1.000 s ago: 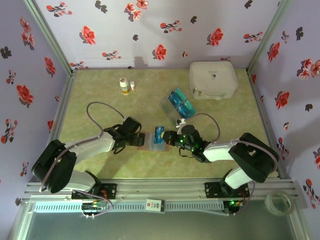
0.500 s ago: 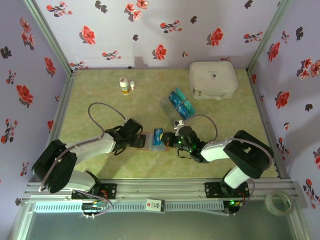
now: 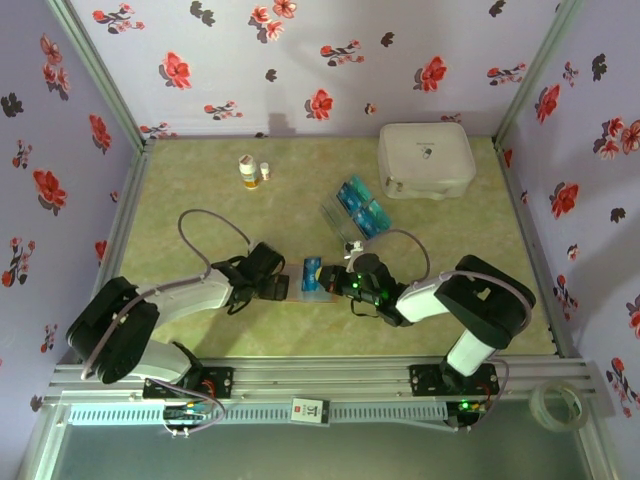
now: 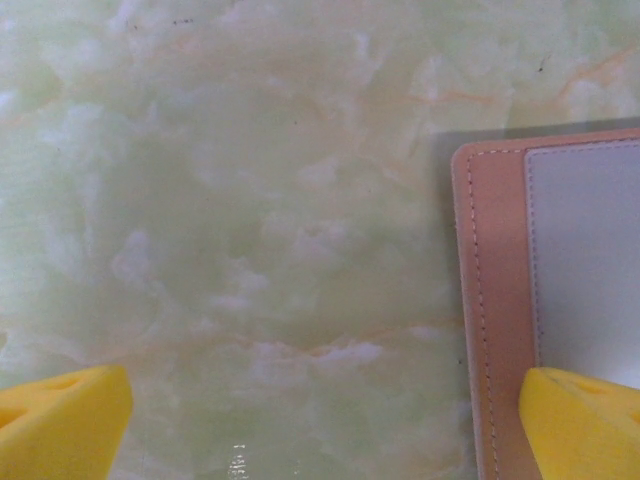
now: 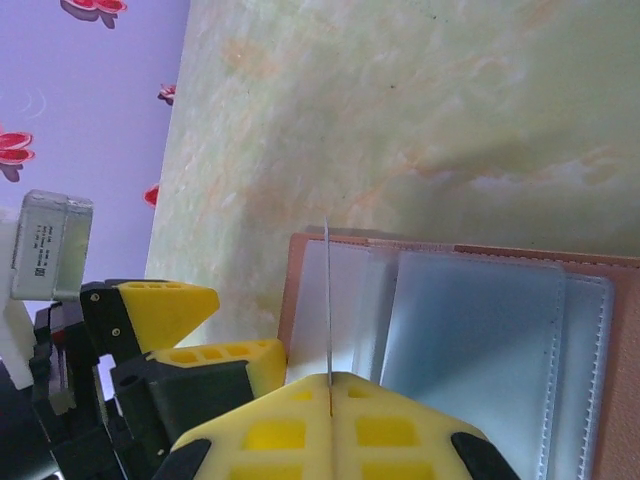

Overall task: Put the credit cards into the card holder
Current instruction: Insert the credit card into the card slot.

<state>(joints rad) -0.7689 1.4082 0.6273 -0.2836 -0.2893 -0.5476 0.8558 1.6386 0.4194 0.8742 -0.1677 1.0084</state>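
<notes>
Jaws of the right gripper [image 5: 330, 385] are pressing fully shut on one credit card [image 3: 312, 272], holding it on edge. Over the last second this arm has been edging slightly leftward, keeping the card above the card holder's opened inner face. That is bringing the card's lower edge near the clear pockets, so the insertion appears to be starting rather than finished; as far as I can tell, no card is sitting in a pocket yet. Jaws of the left gripper [image 4: 320, 425] are standing as wide as they go and gripping nothing. One fingertip [image 4: 585, 420] is sitting at the holder's stitched border, touching or just above it, I cannot tell which. Room is getting tight: the two grippers are working just beside each other across the holder, so any further leftward push is risking contact. Open table [image 3: 200, 220] is lying behind and to the left, while the spare cards [image 3: 360, 208] are waiting close behind the right gripper and the white case [image 3: 425, 158] well apart at the back right.
</notes>
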